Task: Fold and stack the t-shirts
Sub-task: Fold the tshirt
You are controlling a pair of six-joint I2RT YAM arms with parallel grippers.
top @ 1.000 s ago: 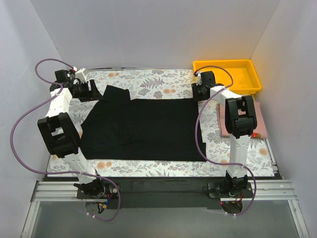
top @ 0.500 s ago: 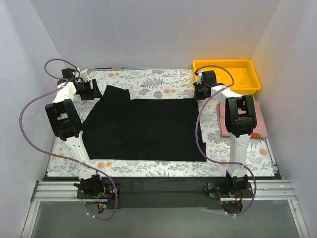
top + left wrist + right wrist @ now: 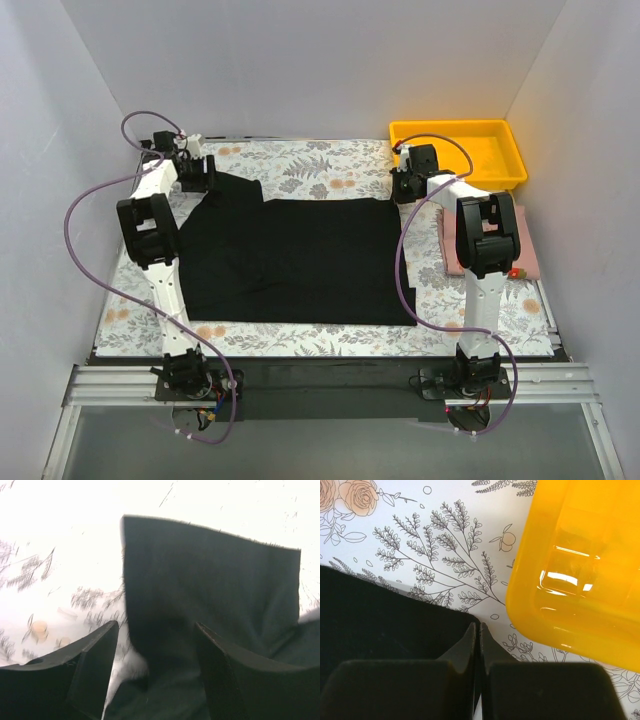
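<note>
Left gripper (image 3: 155, 628) has its jaws spread wide over the far-left sleeve of the plain black short-sleeved t-shirt (image 3: 290, 260), which lies spread flat on the floral-print tablecloth (image 3: 320, 165). Right gripper (image 3: 476, 627) is squeezed closed right at the shirt's far-right corner, though it's hard to tell if any cloth is pinched, just beside the yellow plastic tray (image 3: 580, 555).

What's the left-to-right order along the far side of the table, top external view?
left gripper → black t-shirt → right gripper → yellow tray. Pink folded t-shirt left out: it overlaps the tray's span.
</note>
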